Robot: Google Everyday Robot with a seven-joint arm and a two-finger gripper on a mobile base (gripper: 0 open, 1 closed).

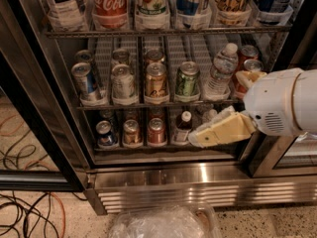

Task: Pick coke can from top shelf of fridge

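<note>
Open fridge (198,175): coke can (110,4) on top shelf (168,32), left; gripper (204,135) low right, open and empty.

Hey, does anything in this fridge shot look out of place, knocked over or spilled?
Inside the fridge nothing stands out: the drinks, the coke can included, stand upright in rows. On the floor, crumpled clear plastic lies before the base and loose cables tangle at left. The tool hangs at right, before the bottom rack.
</note>
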